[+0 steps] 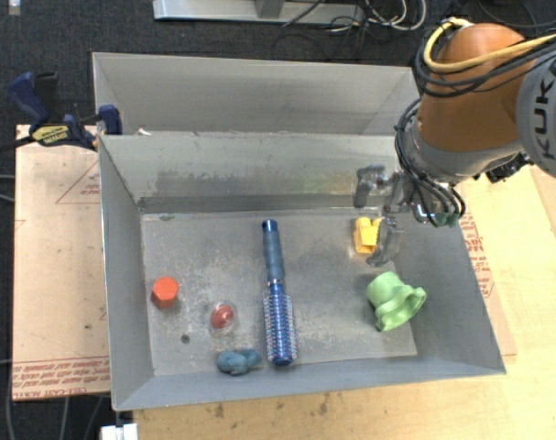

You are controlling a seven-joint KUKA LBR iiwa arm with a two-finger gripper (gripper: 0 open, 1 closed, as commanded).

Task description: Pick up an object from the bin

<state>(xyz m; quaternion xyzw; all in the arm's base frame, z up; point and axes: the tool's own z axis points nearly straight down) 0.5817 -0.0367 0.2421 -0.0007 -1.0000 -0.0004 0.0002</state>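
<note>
Orange-capped arm point(465, 85), yellow block point(365, 236), scuffed bin point(323, 278), dark floor point(58, 26)

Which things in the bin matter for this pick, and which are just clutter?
In play:
- gripper
- yellow block, right beside the gripper, back right

Lying about:
- green piece, just in front of the gripper
- blue brush, middle
- orange block, left
- red ball
- blue-grey lump, front

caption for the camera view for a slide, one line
Gripper low beside a small yellow block in the right of the grey bin, a green toy and blue brush lying nearby.
</note>
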